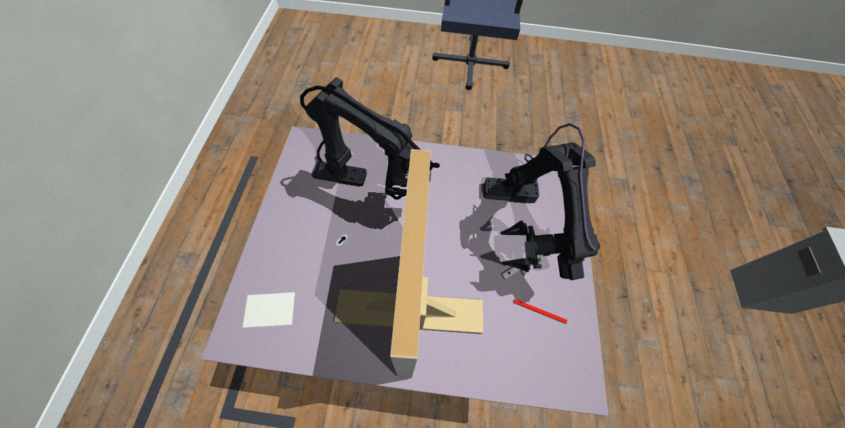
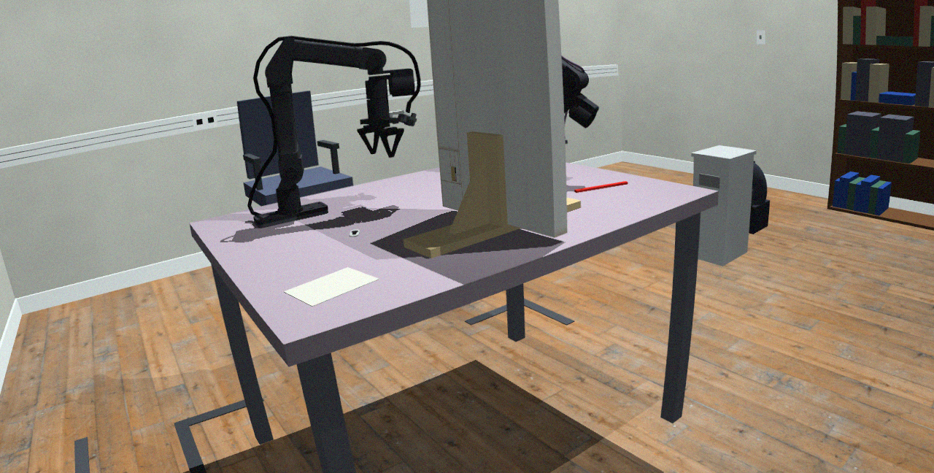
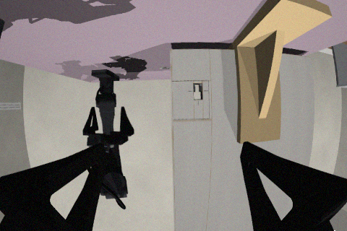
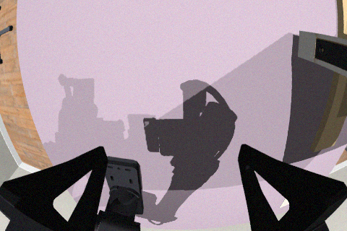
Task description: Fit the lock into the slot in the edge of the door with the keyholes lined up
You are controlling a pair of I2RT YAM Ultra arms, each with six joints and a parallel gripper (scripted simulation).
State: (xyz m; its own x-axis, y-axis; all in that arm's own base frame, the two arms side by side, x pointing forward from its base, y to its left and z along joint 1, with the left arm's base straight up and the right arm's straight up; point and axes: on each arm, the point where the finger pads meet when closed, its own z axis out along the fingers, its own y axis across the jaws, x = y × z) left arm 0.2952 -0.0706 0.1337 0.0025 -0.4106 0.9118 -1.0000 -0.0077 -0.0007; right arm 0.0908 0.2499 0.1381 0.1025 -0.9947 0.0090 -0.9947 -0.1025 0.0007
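The grey door [image 1: 413, 248] [image 2: 496, 45] [image 3: 191, 159] stands upright in its wooden feet. The lock's dark plate [image 4: 332, 52] shows in the door's edge at the right of the right wrist view, cut off by the frame; I cannot tell if it is exactly flush. The keyhole cut-out [image 3: 197, 92] shows a pale shape with dark around it; exact alignment is unclear. My left gripper [image 1: 502, 246] [image 3: 172, 152] is open and empty, facing the door's face from a distance. My right gripper [image 2: 383, 154] [image 3: 107, 106] [image 4: 171, 155] is open and empty, off the door's edge and pointing down.
A white keyhole cover [image 1: 342, 240] [image 2: 354, 233] lies on the table [image 1: 277, 201]. A cream sheet [image 1: 269, 309] [image 2: 330, 285] lies near one corner, and a red stick [image 1: 540, 311] [image 2: 600, 186] on the left arm's side. The wooden foot [image 1: 467, 316] [image 3: 303, 18] juts out from the door.
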